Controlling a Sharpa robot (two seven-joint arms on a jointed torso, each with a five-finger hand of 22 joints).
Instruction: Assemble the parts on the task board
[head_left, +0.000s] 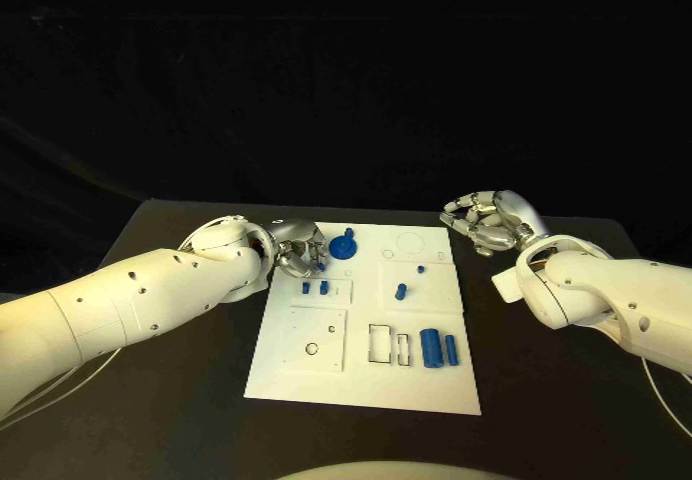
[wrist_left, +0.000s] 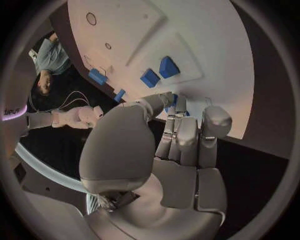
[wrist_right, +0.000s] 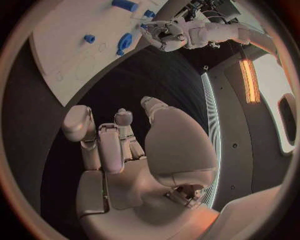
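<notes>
The white task board (head_left: 361, 385) lies in the middle of the black table. A round blue part (head_left: 343, 245) stands at its far left, also seen in the right wrist view (wrist_right: 125, 42). Small blue parts (head_left: 315, 287) sit below it, another (head_left: 401, 292) mid-board, and two blue cylinders (head_left: 440, 348) lie near the right edge. My left hand (head_left: 296, 248) hovers at the board's far left corner beside the round part, fingers (wrist_left: 187, 135) curled; a bit of blue (wrist_left: 170, 100) shows at the fingertips, held or behind I cannot tell. My right hand (head_left: 490, 222) hangs off the far right corner, fingers (wrist_right: 103, 145) curled on nothing.
The board has empty cut-outs: a rectangular slot (head_left: 381, 342), a round outline (head_left: 413, 243) and a square plate with a hole (head_left: 313, 340). Black table (head_left: 548, 400) surrounds the board on all sides.
</notes>
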